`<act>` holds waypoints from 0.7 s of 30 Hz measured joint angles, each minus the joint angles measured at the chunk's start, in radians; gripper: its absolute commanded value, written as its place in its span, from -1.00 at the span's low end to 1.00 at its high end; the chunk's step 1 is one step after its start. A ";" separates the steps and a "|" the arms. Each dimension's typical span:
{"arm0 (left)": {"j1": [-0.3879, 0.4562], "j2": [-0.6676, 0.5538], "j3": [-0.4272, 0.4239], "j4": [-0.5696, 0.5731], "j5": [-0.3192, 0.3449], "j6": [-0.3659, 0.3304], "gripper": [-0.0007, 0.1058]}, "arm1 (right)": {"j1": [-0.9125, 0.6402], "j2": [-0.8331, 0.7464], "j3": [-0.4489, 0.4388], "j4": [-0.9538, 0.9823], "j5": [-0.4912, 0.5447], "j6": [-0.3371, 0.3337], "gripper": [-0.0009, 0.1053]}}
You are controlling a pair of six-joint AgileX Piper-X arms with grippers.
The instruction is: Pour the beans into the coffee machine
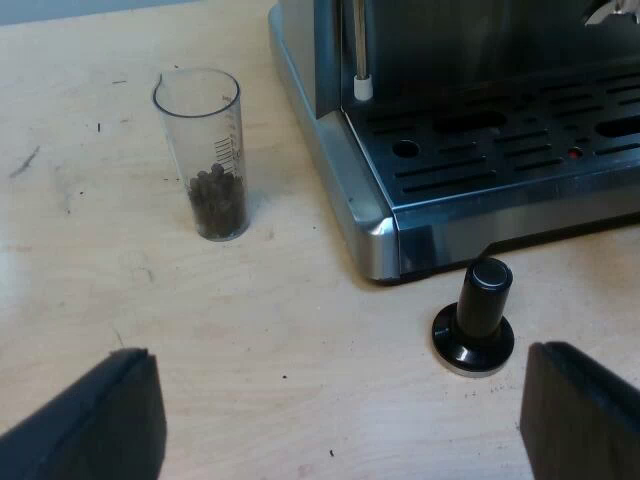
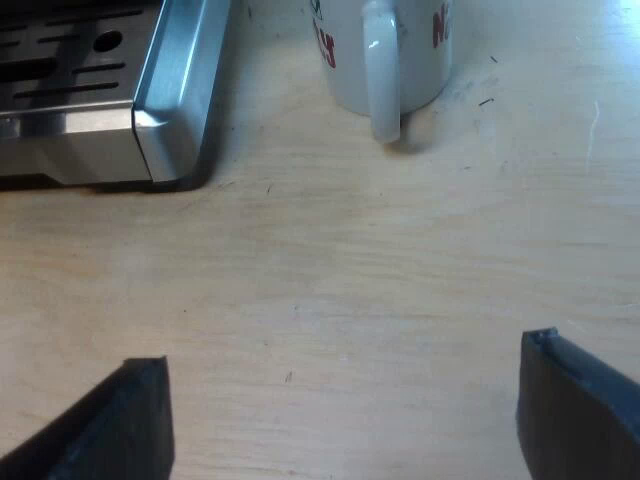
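Note:
A clear measuring glass point(image 1: 208, 150) with dark coffee beans in its bottom stands upright on the wooden table, beside the corner of the espresso machine point(image 1: 480, 140). My left gripper point(image 1: 340, 420) hovers open over bare table short of the glass, with nothing between its fingers point(image 1: 110, 415). A tamper with a black knob point(image 1: 476, 315) stands on the table near the machine's drip tray corner. My right gripper point(image 2: 345, 420) is open over bare wood, with a corner of the espresso machine point(image 2: 160, 100) and a mug beyond it.
The machine's slotted steel drip tray point(image 1: 520, 150) juts out over the table, and a steam wand tip point(image 1: 362, 85) hangs above it. A white mug point(image 2: 385, 55) with red lettering stands with its handle turned toward my right gripper.

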 measured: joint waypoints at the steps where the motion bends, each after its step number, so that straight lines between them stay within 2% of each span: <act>1: 0.000 0.000 0.000 0.000 0.000 0.000 0.40 | 0.000 0.000 0.000 0.000 0.000 0.000 0.37; 13: 0.000 0.000 0.000 -0.003 0.034 -0.011 0.40 | 0.000 0.000 -0.022 0.000 -0.002 -0.003 0.37; 21: 0.000 0.015 -0.047 -0.037 0.034 -0.015 0.40 | 0.000 0.068 -0.171 0.007 -0.028 -0.049 0.37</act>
